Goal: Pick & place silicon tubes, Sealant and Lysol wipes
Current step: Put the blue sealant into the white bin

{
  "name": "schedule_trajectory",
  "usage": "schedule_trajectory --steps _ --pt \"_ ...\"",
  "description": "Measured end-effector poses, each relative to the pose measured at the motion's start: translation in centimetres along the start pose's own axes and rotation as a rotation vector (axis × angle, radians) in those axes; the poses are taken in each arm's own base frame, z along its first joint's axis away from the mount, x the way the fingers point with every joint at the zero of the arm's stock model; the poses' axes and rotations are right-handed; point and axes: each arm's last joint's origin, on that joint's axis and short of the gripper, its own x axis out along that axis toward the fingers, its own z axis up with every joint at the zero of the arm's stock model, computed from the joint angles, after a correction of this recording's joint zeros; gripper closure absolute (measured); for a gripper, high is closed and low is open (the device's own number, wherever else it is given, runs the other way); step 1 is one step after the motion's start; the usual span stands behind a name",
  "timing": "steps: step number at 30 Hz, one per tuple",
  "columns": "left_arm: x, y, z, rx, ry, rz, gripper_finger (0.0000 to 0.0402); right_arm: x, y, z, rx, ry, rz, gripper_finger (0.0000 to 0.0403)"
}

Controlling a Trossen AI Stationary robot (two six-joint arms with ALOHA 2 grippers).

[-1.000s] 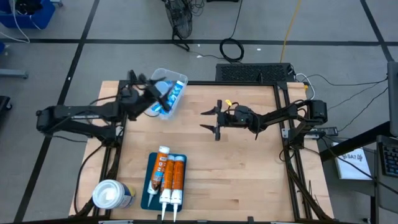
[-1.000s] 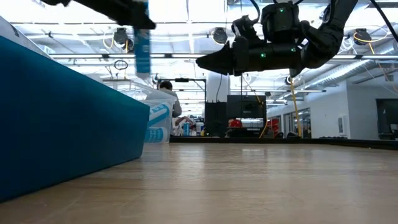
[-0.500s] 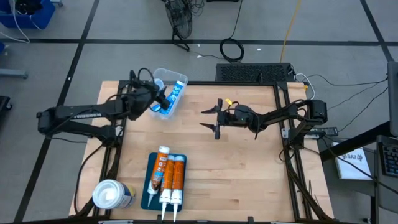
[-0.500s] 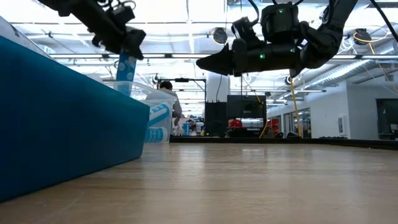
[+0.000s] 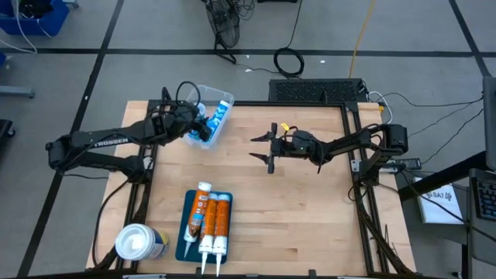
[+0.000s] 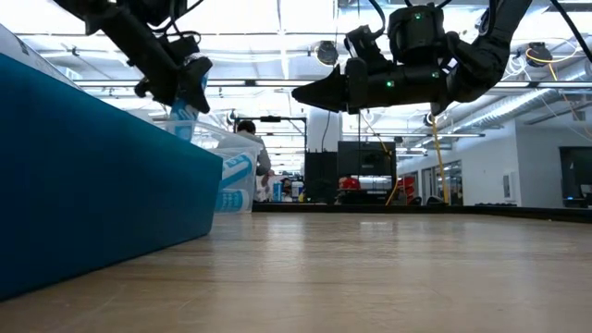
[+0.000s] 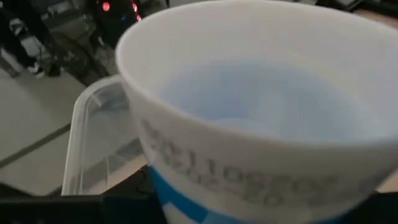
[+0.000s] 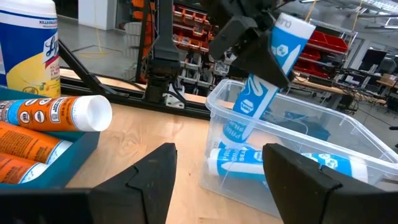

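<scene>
My left gripper (image 5: 194,124) (image 8: 245,37) hovers over a clear plastic bin (image 5: 211,116) (image 8: 298,155) at the table's far left. It is shut on a white-and-blue tube (image 8: 264,78) (image 6: 185,116) that slants down into the bin. Another white-and-blue tube (image 8: 249,163) lies on the bin's floor. Three orange-labelled tubes (image 5: 211,221) (image 8: 43,118) lie in a blue tray (image 5: 184,232) at the near edge. The Lysol wipes canister (image 5: 139,242) (image 8: 28,46) stands upright left of the tray. My right gripper (image 5: 269,147) (image 8: 217,165) is open and empty above mid-table. My left gripper pinches the white-and-blue tube between its two fingers on its upper part (image 8: 275,53), just below the wide open end (image 7: 261,93). The fingers lie across the tube. The tube hangs tilted, its lower end (image 8: 241,130) inside the bin; whether it touches the floor I cannot tell.
Bare wooden tabletop (image 5: 294,217) lies between the bin, the tray and the right side. The tray's blue wall (image 6: 92,185) fills the low view's left. Metal frame rails run along the table's edges (image 5: 360,178).
My left gripper has gone down toward the clear bin with the white-and-blue tube. The tube was held high and upright; now it is lower and tilted, with its lower end inside the bin.
</scene>
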Motion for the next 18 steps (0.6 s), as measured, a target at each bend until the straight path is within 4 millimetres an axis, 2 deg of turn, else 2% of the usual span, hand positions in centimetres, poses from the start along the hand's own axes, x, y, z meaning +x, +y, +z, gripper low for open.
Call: schedule_trajectory --steps 3,7,11,18 --pt "0.10 0.26 -0.37 -0.016 0.041 0.009 0.0180 0.00 0.00 0.00 0.000 0.000 0.000 0.0183" --pt "0.11 0.37 -0.61 -0.026 0.064 0.014 0.0117 0.00 0.00 0.00 0.000 0.000 0.000 0.0184" --pt "0.09 0.32 -0.64 -0.019 0.066 0.013 0.0074 0.01 0.00 0.01 0.000 0.000 0.000 0.0187" --pt "0.07 0.35 -0.36 0.012 0.035 0.032 0.0043 0.01 0.03 -0.15 0.002 0.016 0.004 0.0187"
